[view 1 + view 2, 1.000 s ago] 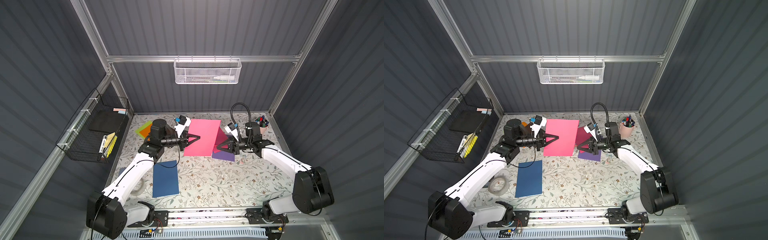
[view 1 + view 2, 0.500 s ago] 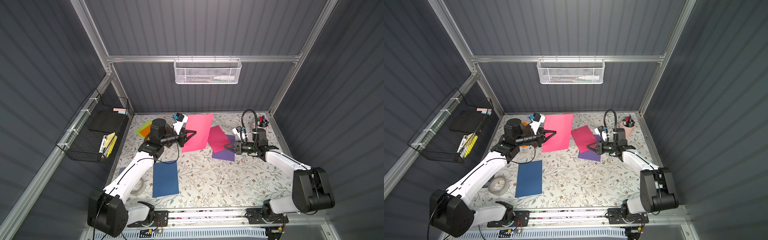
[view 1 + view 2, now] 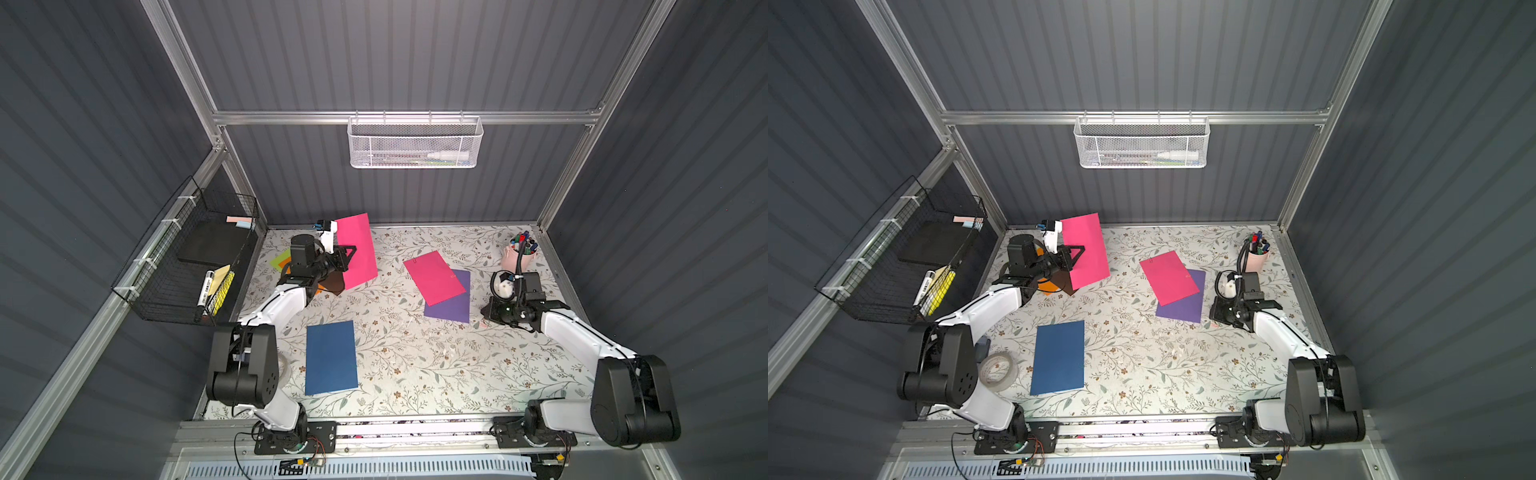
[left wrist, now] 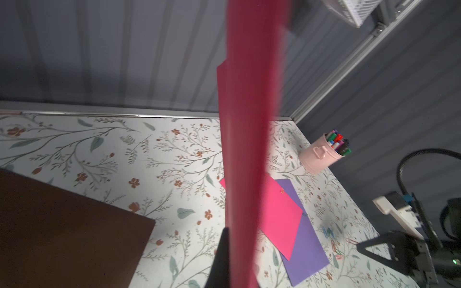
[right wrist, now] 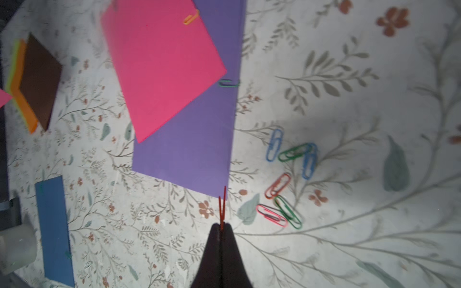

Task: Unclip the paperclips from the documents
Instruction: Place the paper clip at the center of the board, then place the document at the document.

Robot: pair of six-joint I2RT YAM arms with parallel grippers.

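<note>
Arms have drawn apart: left tool (image 3: 350, 254) clamps the raised bright-pink paper sheet (image 3: 361, 241); right tool (image 5: 220, 228) pinches a freed red wire paperclip (image 5: 222, 204) at its tips. Next, likely drop it among loose coloured clips (image 5: 278, 185) alongside.

Left gripper (image 3: 348, 258) holds the raised pink sheet (image 3: 360, 248) at eleven o'clock; at two o'clock, the flat pink sheet (image 3: 434, 277) lies overlapping the purple sheet (image 3: 452, 308).

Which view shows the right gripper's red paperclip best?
The right wrist view: close up, the red paperclip sticks out of the shut right gripper. In both top views the gripper shows, but the clip is too small; the left wrist view shows it, but only small.
</note>
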